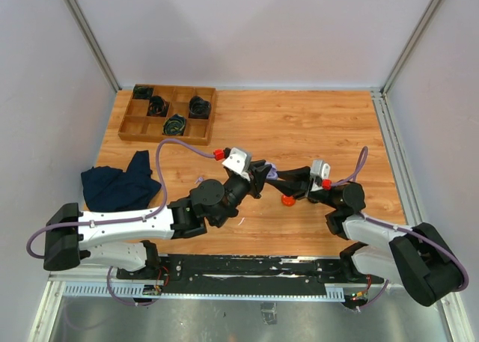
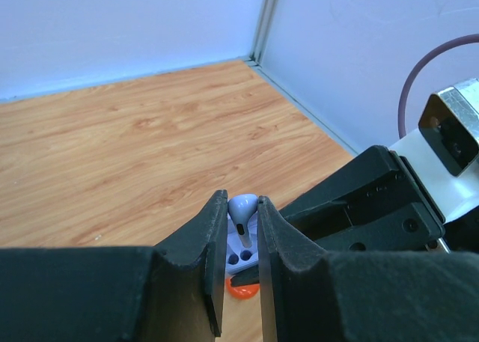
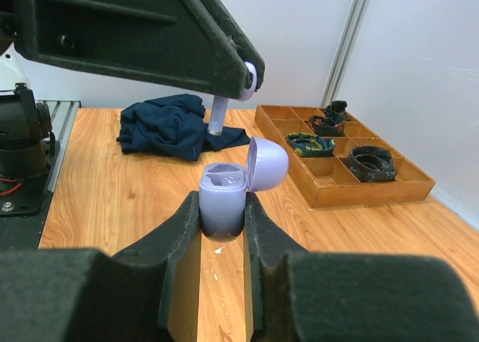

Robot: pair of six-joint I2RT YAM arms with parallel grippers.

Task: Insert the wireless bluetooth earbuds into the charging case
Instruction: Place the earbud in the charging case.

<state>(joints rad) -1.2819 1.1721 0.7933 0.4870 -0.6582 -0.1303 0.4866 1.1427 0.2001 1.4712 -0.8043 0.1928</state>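
My left gripper (image 2: 243,200) is shut on a pale lavender earbud (image 2: 243,209), stem pointing down. My right gripper (image 3: 223,207) is shut on the lavender charging case (image 3: 222,200), held upright with its lid (image 3: 266,162) open to the right. In the right wrist view the earbud (image 3: 218,115) hangs from the left fingers just above and behind the case's open sockets, apart from it. In the left wrist view the case (image 2: 241,254) sits right below the bud. In the top view both grippers (image 1: 262,173) (image 1: 289,183) meet at mid-table. A small orange piece (image 1: 287,200) lies on the table beneath them.
A wooden compartment tray (image 1: 200,130) with rolled-up dark patterned cloths stands at the back left, and also shows in the right wrist view (image 3: 340,192). A dark blue cloth (image 1: 120,181) lies at the left. White walls enclose the wooden table (image 1: 314,125).
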